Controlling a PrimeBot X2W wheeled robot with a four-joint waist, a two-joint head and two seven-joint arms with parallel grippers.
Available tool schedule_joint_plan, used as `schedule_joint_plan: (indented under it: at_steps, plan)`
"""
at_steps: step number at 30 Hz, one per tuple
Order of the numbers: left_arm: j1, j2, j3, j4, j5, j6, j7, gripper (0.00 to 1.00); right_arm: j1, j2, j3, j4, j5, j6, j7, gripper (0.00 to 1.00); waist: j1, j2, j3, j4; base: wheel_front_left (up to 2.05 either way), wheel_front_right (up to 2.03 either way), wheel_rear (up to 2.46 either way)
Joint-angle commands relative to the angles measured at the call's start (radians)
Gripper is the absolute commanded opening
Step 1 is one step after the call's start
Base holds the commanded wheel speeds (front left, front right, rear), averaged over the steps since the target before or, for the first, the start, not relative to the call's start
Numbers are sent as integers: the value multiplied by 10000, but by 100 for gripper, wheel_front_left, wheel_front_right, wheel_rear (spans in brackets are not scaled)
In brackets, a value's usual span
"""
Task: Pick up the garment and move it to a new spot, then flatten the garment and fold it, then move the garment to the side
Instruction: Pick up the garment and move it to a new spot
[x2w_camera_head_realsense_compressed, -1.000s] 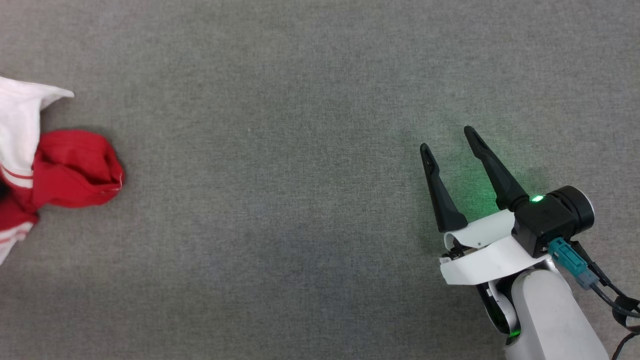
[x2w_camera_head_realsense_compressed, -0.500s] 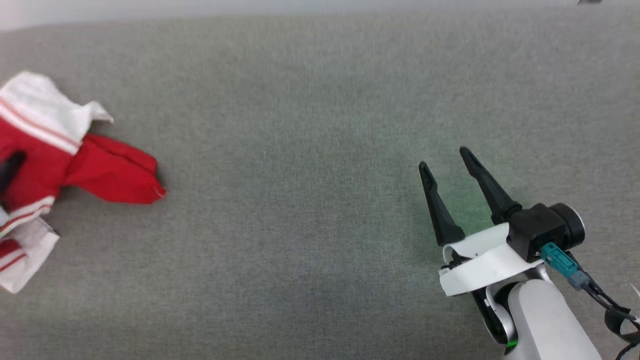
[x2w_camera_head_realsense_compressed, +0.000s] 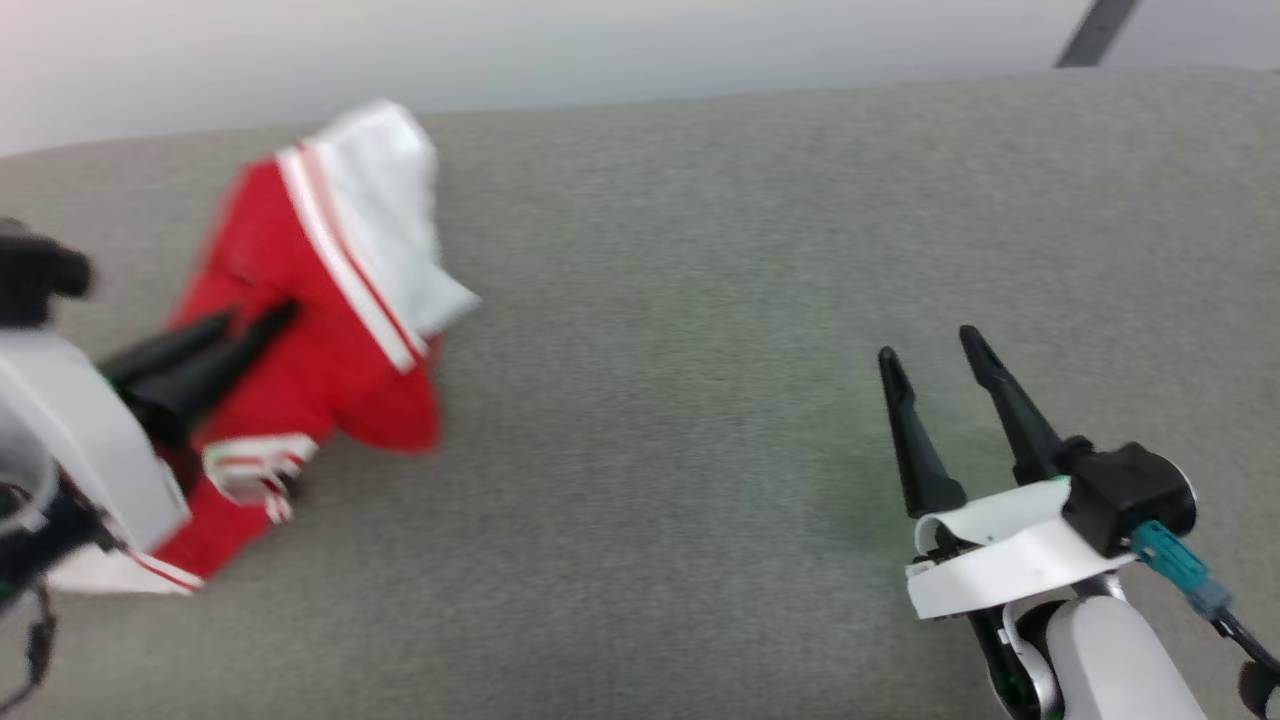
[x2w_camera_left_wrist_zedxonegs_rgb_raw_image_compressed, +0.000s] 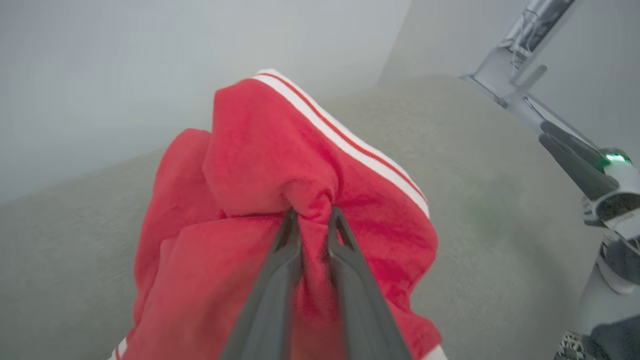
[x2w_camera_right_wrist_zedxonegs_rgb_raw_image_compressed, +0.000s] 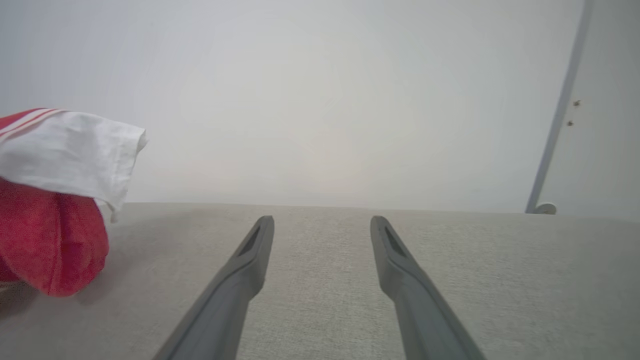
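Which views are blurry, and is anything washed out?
Head view: motion blur smears the red jersey and left end effector; right end effector looks crisp. Left wrist view: soft throughout, hazy background. Right wrist view: fairly sharp, pale wall washed out.

Head view: red basketball-style cloth shirt (x2w_camera_head_realsense_compressed: 330, 390) with white sleeves is smearing in motion blur; its lower-left part is hiding behind the white wrist housing (x2w_camera_head_realsense_compressed: 90, 440) of the dark two-fingered left gripper (x2w_camera_head_realsense_compressed: 262, 312), itself blurring and running off the left edge. Left wrist view: a pinched red fold is covering the inner fingertips (x2w_camera_left_wrist_zedxonegs_rgb_raw_image_compressed: 289, 240); the bottom edge is cutting the shirt. Right wrist view: the left edge is cutting it
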Motion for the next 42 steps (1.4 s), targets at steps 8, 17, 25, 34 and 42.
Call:
schedule_joint_plan:
  at_steps: [8,17,25,34,42]
  plan:
    - [-1118,-112,-1045,-2106,746,-1,604,0,700,12,-514,-1171,919,-12,-8,100,0,0,1028,-1830,0,0,0]
    - [-2248,-921,-2079,-2873,1070,-1,1612,0,1563,23,-704,-2371,2065,-12,-8,100,0,0,2236,-3838,0,0,0]
    - [-2722,-1835,-2523,-2775,598,-1,1945,0,2209,19,-506,-3091,2925,-12,-8,100,0,0,3034,-5011,0,0,0]
    - [-2790,-2098,-3317,-850,725,0,2167,0,2572,16,-691,-3584,3456,-12,-8,100,0,0,3341,-5110,2,2,2]
    - [-2250,-1506,-3983,871,1511,103,2838,0,2751,14,-532,-3813,3669,-12,-8,100,0,0,3468,-5158,5,5,5]
